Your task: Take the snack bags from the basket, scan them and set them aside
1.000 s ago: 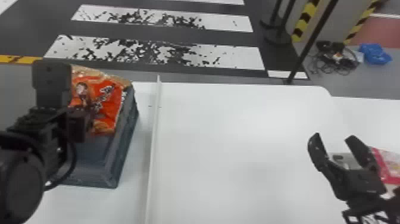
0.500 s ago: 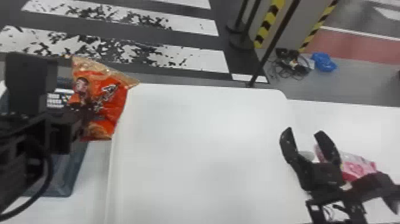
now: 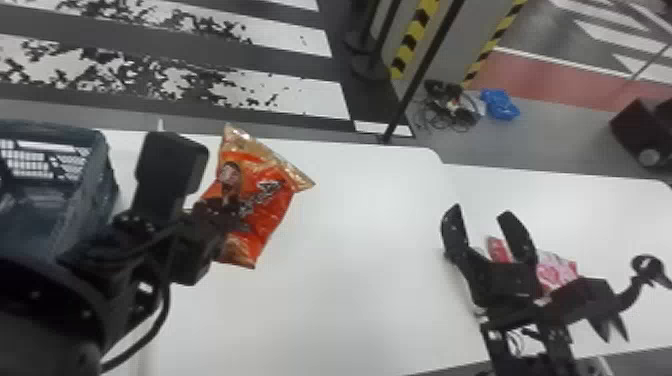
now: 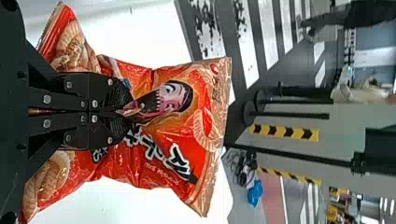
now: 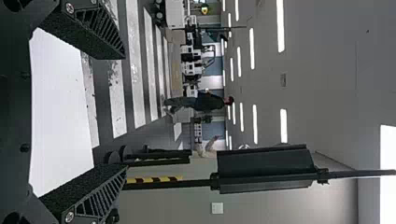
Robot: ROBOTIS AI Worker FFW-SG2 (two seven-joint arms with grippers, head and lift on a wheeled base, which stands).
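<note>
Left pincer (image 3: 220, 210): closed on orange snack bag (image 3: 272, 200), held over the white surface (image 3: 350, 235), right of the basket (image 3: 95, 195). Right pincer (image 3: 481, 212): open, beside a pink packet (image 3: 557, 272). Surface extends between both pincers; its far edge runs behind the bag. Change: bag shifted from basket side to surface.

Glossy snack bag (image 4: 194, 140), smooth table (image 3: 360, 250), basket (image 3: 85, 200) apparently of plastic

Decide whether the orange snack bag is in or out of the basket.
Out: the left gripper holds the bag right of the basket.
</note>
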